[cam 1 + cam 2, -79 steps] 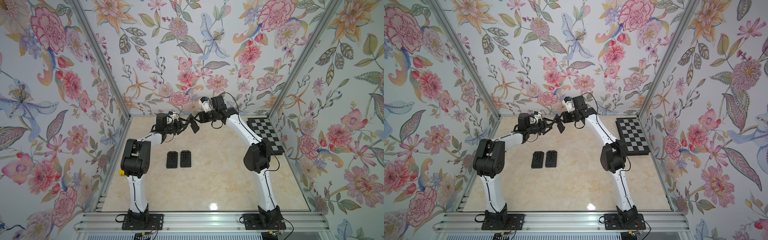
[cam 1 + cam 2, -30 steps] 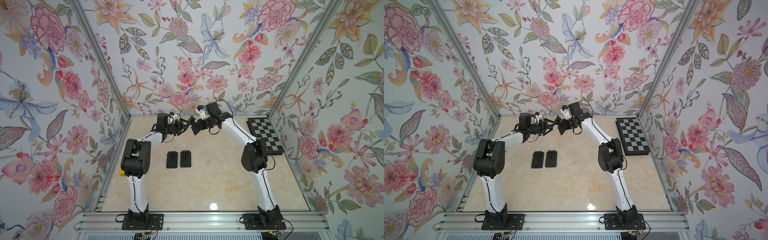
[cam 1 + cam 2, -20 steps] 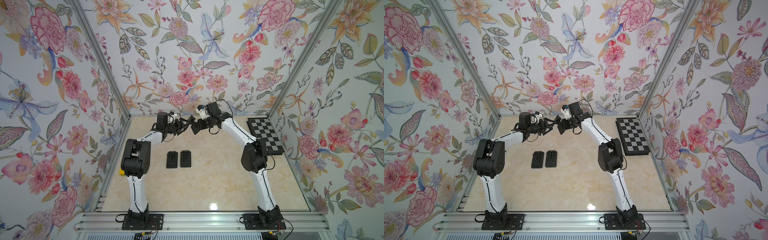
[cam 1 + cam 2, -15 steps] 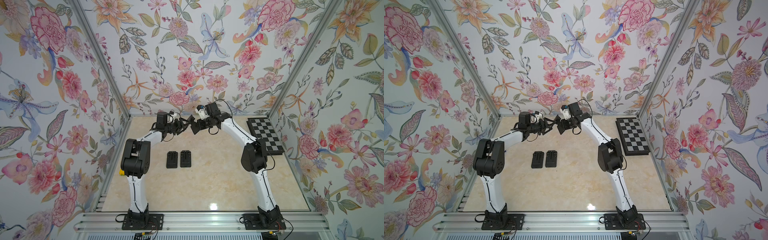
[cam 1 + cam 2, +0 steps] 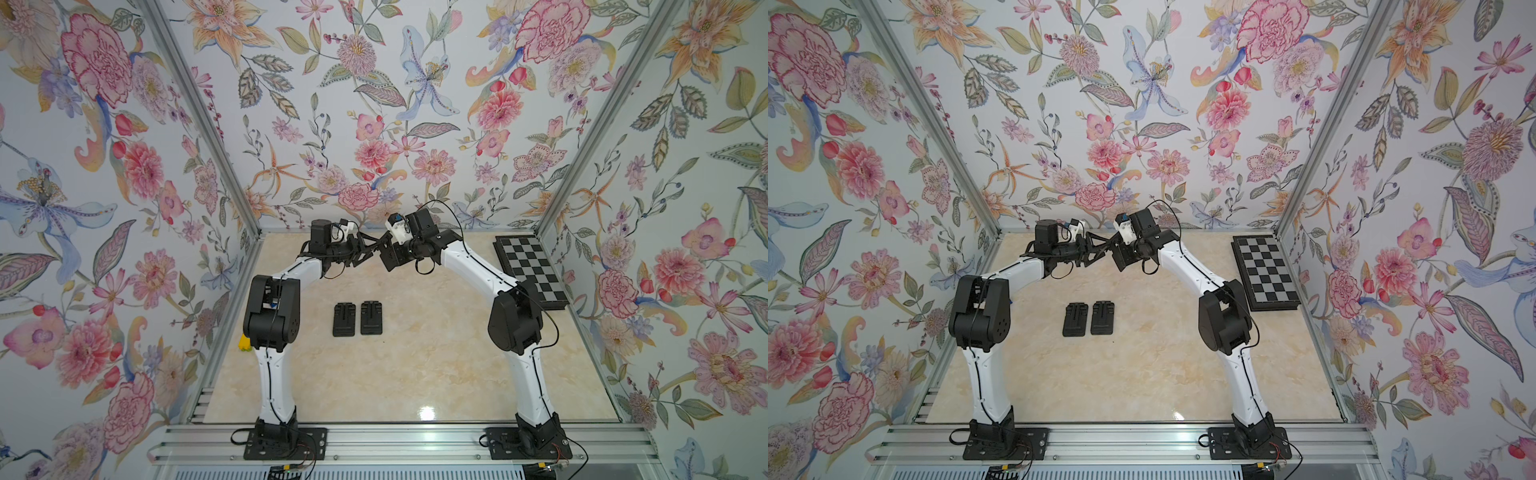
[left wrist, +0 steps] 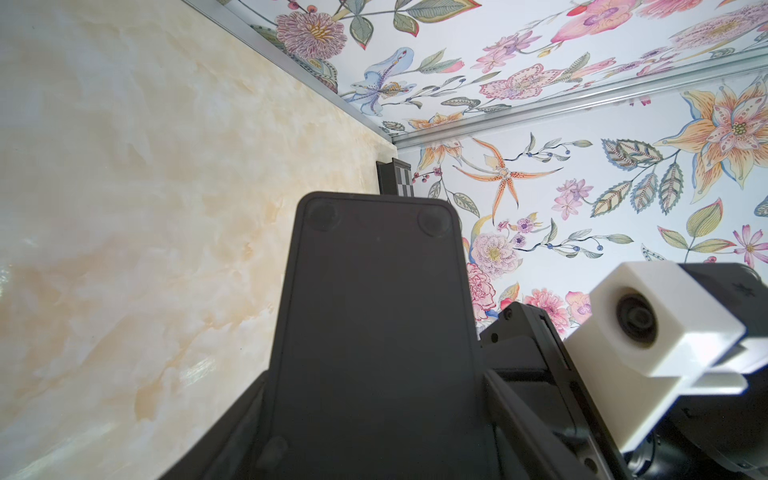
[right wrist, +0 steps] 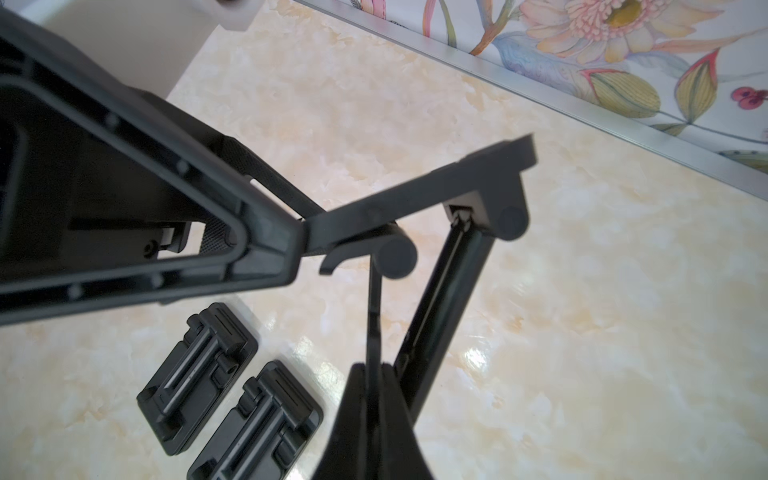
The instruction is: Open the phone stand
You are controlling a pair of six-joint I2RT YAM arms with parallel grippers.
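Left gripper (image 6: 374,386) spread wide, clamping the flat matte-black plastic phone stand (image 6: 374,291) by its edges. Right gripper (image 7: 374,370), I see, is pinched tight on its thin hinged flap (image 7: 373,316).

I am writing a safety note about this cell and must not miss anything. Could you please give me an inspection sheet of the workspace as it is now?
Surface: pale marble-look table, glossy, no spill seen.
Job's things: one phone stand, partly unfolded, held in the air between both arms; two folded phone stands lie flat side by side on the table.
Clutter: checkerboard by the right wall; small yellow object at the left edge, kind unclear.
Grippers: left gripper shut on the stand's base plate; right gripper shut on a thin flap of it.
Cables: black cable loops over the right wrist, no snag seen.
Surroundings: floral walls, metal frame posts.
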